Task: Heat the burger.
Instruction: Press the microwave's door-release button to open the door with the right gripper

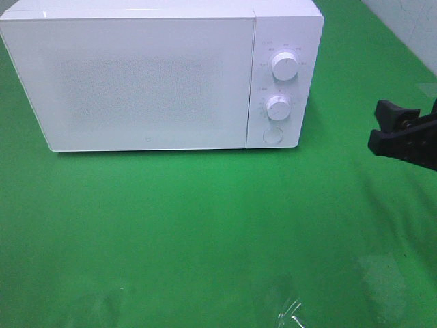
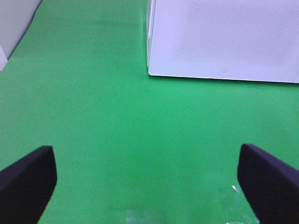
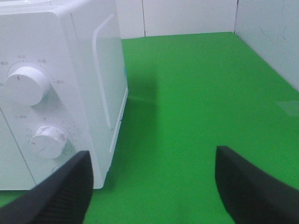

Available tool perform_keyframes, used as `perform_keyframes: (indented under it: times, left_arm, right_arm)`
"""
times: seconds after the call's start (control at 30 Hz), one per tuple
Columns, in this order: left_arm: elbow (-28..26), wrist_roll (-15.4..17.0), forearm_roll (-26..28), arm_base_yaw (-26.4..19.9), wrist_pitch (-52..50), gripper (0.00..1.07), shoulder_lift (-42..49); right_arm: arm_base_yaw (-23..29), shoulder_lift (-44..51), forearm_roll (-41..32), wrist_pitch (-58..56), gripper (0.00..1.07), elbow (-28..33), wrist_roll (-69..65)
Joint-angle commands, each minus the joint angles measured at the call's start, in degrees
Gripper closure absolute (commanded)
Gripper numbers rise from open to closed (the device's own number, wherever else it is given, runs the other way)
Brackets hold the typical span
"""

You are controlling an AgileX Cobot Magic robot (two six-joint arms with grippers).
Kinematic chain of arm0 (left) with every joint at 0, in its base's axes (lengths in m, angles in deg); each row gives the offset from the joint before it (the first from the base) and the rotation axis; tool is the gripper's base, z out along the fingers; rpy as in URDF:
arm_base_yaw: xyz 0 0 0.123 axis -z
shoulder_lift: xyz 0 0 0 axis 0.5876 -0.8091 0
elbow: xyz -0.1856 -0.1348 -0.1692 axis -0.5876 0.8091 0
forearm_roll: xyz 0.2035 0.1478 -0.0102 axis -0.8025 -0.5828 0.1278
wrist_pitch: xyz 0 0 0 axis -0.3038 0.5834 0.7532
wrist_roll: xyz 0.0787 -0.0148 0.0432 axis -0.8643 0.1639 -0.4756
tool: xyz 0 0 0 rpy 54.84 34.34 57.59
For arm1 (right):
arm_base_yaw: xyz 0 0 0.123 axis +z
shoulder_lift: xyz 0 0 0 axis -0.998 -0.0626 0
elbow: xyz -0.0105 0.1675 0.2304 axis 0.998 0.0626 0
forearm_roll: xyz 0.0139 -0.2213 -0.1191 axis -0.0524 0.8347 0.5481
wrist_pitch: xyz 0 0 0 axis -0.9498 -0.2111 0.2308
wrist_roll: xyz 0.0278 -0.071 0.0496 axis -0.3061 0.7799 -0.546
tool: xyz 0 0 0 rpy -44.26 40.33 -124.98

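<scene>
Clearly, left fingers (image 2: 28, 184) and right fingers (image 3: 56, 191) are spread, empty. Centre the right pair squarely around the lower knob (image 3: 49, 140) ahead.

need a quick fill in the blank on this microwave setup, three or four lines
1. The microwave door is ____.
2. Above the round button sit ____ knobs.
3. The table cover is ____.
4. The left gripper and the right gripper both have their jaws ____.
Missing words: closed; two; green; open.
</scene>
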Motion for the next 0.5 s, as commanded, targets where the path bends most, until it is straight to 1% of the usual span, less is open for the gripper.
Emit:
perform_keyframes:
  times: [0.03, 0.13, 0.2, 0.23, 0.27, 0.3, 0.33, 0.37, 0.4, 0.43, 0.47, 0.5]
  left_arm:
    - [0.2, 0.0, -0.1, -0.1, 0.1, 0.09, 0.8]
    - [0.2, 0.0, -0.1, -0.1, 0.1, 0.09, 0.8]
    - [0.2, 0.0, -0.1, -0.1, 0.1, 0.09, 0.8]
    - [0.2, 0.0, -0.1, -0.1, 0.1, 0.09, 0.8]
    - [0.2, 0.0, -0.1, -0.1, 0.1, 0.09, 0.8]
    - [0.2, 0.0, -0.1, -0.1, 0.1, 0.09, 0.8]
    - [0.2, 0.0, -0.1, -0.1, 0.1, 0.09, 0.8]
    - [0.2, 0.0, -0.1, -0.1, 0.1, 0.09, 0.8]
    - [0.2, 0.0, -0.1, -0.1, 0.1, 0.09, 0.8]
    - [0.2, 0.0, -0.1, -0.1, 0.1, 0.09, 0.8]
    - [0.2, 0.0, -0.1, -0.1, 0.1, 0.09, 0.8]
    - [0.2, 0.0, -0.1, -0.1, 0.1, 0.09, 0.8]
  right_arm:
    - [7.3, -4.4, -7.8, 6.8, 0.34, 0.1, 2.1]
    - [8.7, -5.2, -9.7, 7.7, 0.34, 0.1, 2.1]
    - [15.1, -8.6, -16.3, 11.2, 0.34, 0.1, 2.1]
    - [15.1, -8.6, -16.3, 11.2, 0.34, 0.1, 2.1]
    - [17.7, -10.1, -18.1, 12.7, 0.34, 0.1, 2.1]
    - [17.7, -10.1, -18.1, 12.7, 0.34, 0.1, 2.1]
    - [20.2, -11.2, -19.7, 13.5, 0.34, -0.2, 2.1]
    - [20.2, -11.2, -19.7, 13.5, 0.34, -0.2, 2.1]
    - [22.8, -12.0, -21.3, 13.6, 0.34, -0.8, 2.1]
    - [24.1, -12.5, -22.2, 13.6, 0.34, -1.3, 2.1]
    - [24.1, -12.5, -22.2, 13.6, 0.34, -1.3, 2.1]
    - [26.1, -13.5, -23.7, 13.6, 0.34, -2.2, 2.1]
